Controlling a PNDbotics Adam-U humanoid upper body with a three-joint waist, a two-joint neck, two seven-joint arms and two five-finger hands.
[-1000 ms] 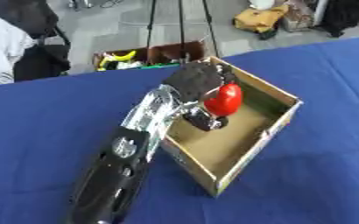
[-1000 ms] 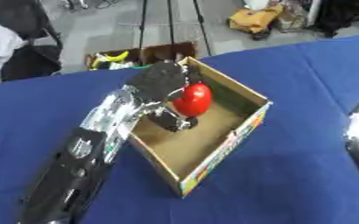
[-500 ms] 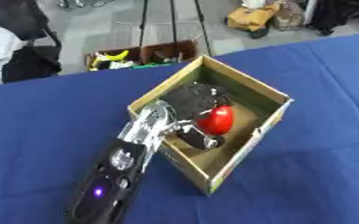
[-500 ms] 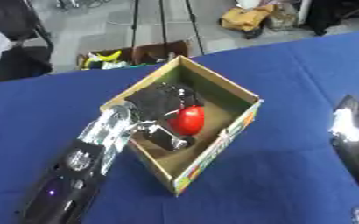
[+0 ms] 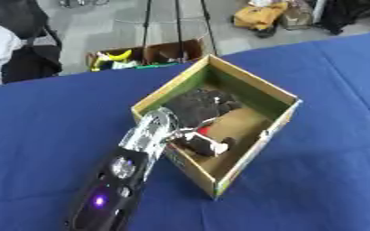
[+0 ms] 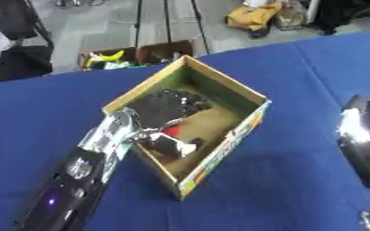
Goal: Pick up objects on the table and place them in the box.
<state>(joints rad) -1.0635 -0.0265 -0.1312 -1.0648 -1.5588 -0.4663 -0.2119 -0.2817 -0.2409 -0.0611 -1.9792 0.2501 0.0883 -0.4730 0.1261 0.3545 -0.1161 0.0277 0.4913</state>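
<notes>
Your left hand [image 5: 200,104] reaches over the near-left wall of the open cardboard box [image 5: 279,124], which sits near the middle of the blue-covered bench [image 5: 38,135], and its dark fingers lie low inside, spread open around a red object [image 6: 172,131] close to the box floor. Your right hand shows only in part, at the bench's right edge.

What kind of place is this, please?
Probably a lab or workshop used for robot recording, not a home. A table with a blue cloth holds one cardboard box, tripod legs stand on the grey floor behind, and a crate of small items sits there.
</notes>
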